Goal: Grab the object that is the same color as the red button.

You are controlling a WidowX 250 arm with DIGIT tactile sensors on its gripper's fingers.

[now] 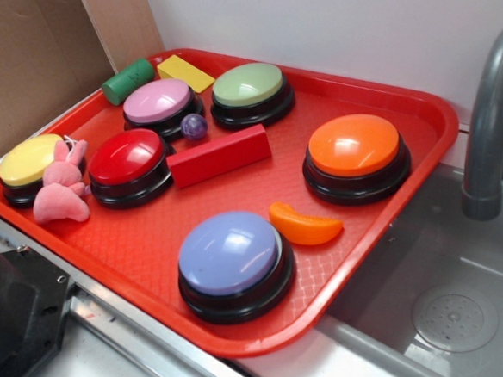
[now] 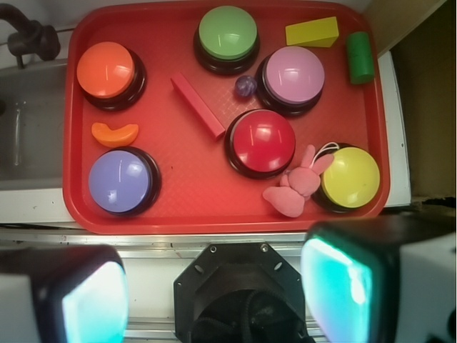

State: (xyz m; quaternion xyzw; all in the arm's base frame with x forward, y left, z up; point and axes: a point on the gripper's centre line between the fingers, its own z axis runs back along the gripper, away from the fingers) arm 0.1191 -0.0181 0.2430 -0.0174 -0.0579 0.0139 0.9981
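Note:
The long red block (image 1: pixel 219 155) lies on the red tray (image 1: pixel 383 89), just right of the red button (image 1: pixel 129 165). In the wrist view the red block (image 2: pixel 198 105) lies diagonally up-left of the red button (image 2: pixel 260 142). My gripper (image 2: pixel 214 289) hangs high above the tray's near edge, over the robot base. Its jaws stand wide apart with nothing between them. The gripper does not show in the exterior view.
On the tray are also orange (image 1: pixel 355 156), purple (image 1: pixel 233 263), green (image 1: pixel 251 93), pink (image 1: pixel 159 107) and yellow (image 1: pixel 31 168) buttons, a pink plush bunny (image 1: pixel 63 192), an orange wedge (image 1: pixel 303 223), a yellow block (image 1: pixel 185 72), a green cylinder (image 1: pixel 128 81) and a small purple ball (image 1: pixel 194 126). A sink with a faucet (image 1: pixel 489 129) lies right.

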